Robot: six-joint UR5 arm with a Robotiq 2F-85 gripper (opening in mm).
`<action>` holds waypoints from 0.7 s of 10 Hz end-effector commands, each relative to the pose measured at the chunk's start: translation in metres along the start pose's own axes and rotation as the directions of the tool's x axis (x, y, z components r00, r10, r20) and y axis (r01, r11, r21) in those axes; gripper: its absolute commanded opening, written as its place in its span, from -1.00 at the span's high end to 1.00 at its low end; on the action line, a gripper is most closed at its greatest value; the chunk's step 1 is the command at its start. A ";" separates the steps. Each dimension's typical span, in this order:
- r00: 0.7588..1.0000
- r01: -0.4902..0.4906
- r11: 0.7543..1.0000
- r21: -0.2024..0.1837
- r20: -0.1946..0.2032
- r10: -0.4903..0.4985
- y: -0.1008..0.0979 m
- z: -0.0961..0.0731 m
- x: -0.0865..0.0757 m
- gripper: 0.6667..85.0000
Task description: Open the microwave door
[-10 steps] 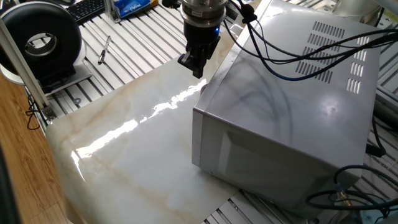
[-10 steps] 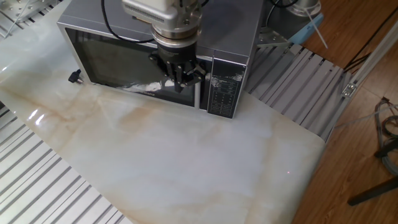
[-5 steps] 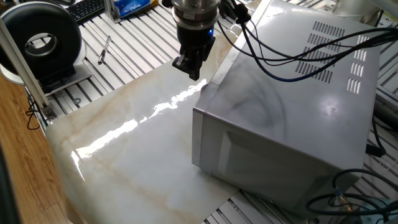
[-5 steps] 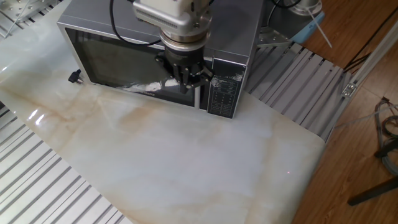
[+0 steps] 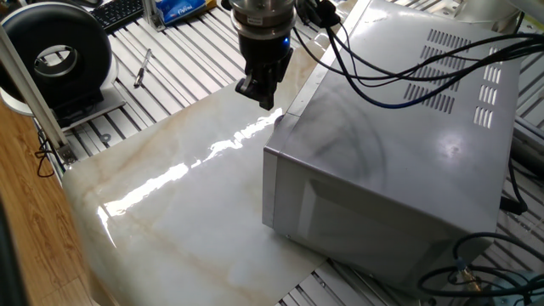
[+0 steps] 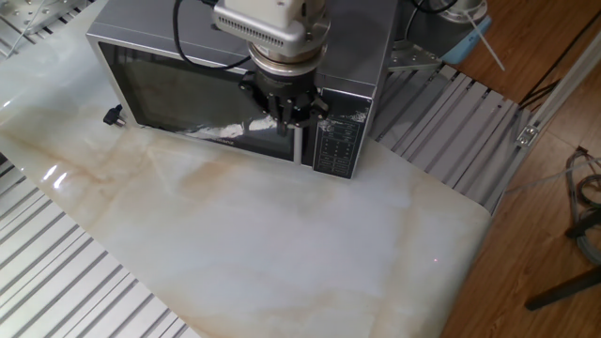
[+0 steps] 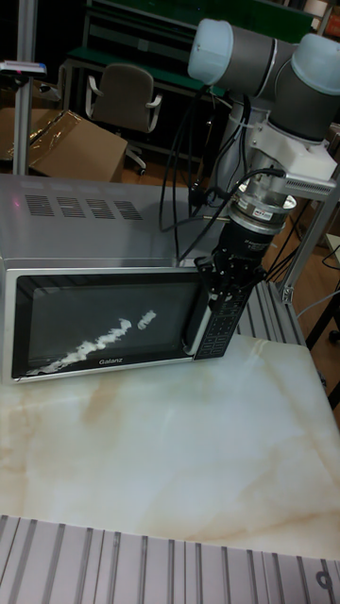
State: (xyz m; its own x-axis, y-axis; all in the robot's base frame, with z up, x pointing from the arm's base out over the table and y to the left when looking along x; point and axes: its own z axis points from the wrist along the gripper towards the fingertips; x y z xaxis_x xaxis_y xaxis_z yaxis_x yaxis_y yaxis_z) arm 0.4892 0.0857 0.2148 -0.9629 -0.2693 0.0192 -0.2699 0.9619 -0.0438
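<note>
The microwave (image 5: 399, 161) is a big silver-grey box on the marble table. Its door (image 6: 188, 94), a grey frame around a dark window, lies flat and closed against the front, also visible in the tall view (image 7: 104, 326). My gripper (image 6: 288, 120) points down in front of the door's right end, just left of the vertical handle (image 6: 300, 145) and the button panel (image 6: 335, 136). Its fingers taper to a point with nothing between them, so it looks shut. In the tall view the gripper (image 7: 224, 294) overlaps the seam between door and panel. From the side the gripper (image 5: 262, 92) hangs near the front top edge.
A small black piece (image 6: 113, 116) lies on the marble by the door's left end. A black ring-shaped device (image 5: 58, 64) and a pen (image 5: 143, 68) sit on the slatted surface to the left. Cables (image 5: 399, 72) drape across the microwave's top.
The gripper has slid along the front of the door toward the handle side. The door has stayed closed and the microwave has not moved.
</note>
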 end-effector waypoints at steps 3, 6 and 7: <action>0.999 0.054 0.998 -0.014 -0.001 -0.054 0.004 -0.004 0.002 0.13; 0.997 0.079 0.997 -0.018 -0.009 -0.079 0.005 -0.004 0.005 -0.05; 0.996 0.083 0.996 -0.019 -0.011 -0.083 0.005 -0.005 0.005 -0.09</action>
State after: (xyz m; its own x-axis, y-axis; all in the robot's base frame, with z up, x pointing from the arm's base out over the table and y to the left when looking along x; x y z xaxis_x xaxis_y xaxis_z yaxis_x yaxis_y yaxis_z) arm 0.4848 0.0860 0.2178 -0.9425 -0.3327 0.0323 -0.3338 0.9419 -0.0379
